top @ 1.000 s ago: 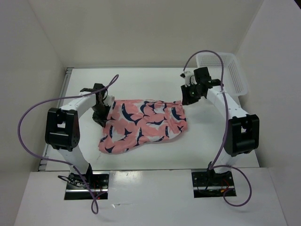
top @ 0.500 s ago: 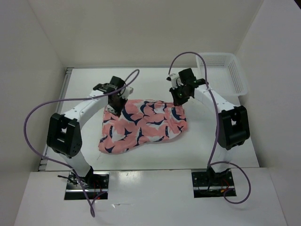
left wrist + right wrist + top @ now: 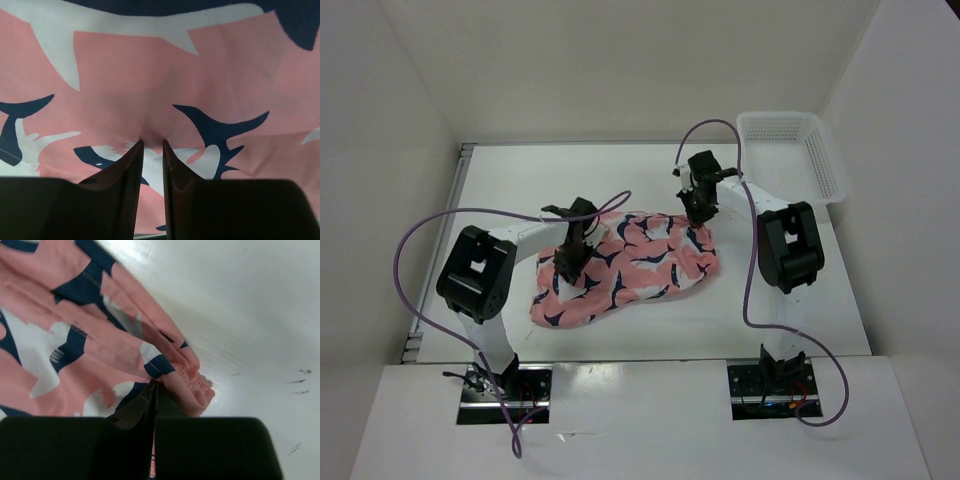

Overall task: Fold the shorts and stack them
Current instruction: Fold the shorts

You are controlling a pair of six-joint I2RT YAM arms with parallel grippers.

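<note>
The shorts [image 3: 625, 265] lie spread on the counter [image 3: 780, 300]. My right gripper [image 3: 154, 385] is clenched on their gathered far corner; my left gripper [image 3: 151, 145] is slightly open just over the cloth, holding nothing yet. I should close the left, then lift both evenly and fold without dragging.

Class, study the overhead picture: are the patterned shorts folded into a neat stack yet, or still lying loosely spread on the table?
Still loosely spread. The shorts lie rumpled and uneven across the table, edges irregular, with no tidy fold visible.
</note>
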